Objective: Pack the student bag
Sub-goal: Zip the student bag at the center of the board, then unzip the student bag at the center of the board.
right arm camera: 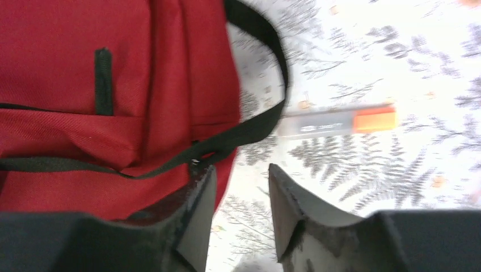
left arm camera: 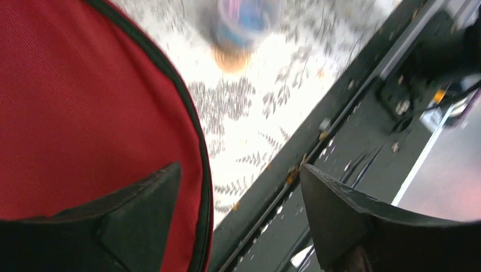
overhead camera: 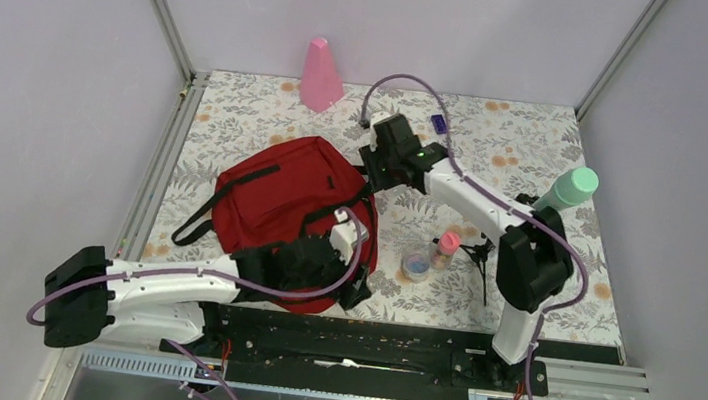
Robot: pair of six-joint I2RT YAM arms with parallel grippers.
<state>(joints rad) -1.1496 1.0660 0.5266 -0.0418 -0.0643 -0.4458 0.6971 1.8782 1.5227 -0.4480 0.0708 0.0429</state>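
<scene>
The student bag point(overhead camera: 279, 202) is a dark red backpack with black straps, lying flat at the middle left of the floral table. My left gripper point(overhead camera: 352, 288) hovers at the bag's near right corner. In the left wrist view it point(left arm camera: 241, 175) is open, one finger over the red fabric point(left arm camera: 85, 113) and the other over the black rail, with nothing between them. My right gripper point(overhead camera: 368, 153) is at the bag's far right corner. In its wrist view it point(right arm camera: 241, 177) stands open and empty, the left fingertip point(right arm camera: 201, 184) just below a black strap point(right arm camera: 249, 127) of the bag point(right arm camera: 74, 85).
A grey marker with an orange cap point(right arm camera: 338, 122) lies beside the bag. A clear round container point(overhead camera: 416, 264), a small pink-capped bottle point(overhead camera: 445, 247) and a black stand point(overhead camera: 479, 257) sit right of the bag. A pink bottle point(overhead camera: 322, 76), a purple item point(overhead camera: 438, 123) and a green-capped bottle point(overhead camera: 569, 189) stand farther back.
</scene>
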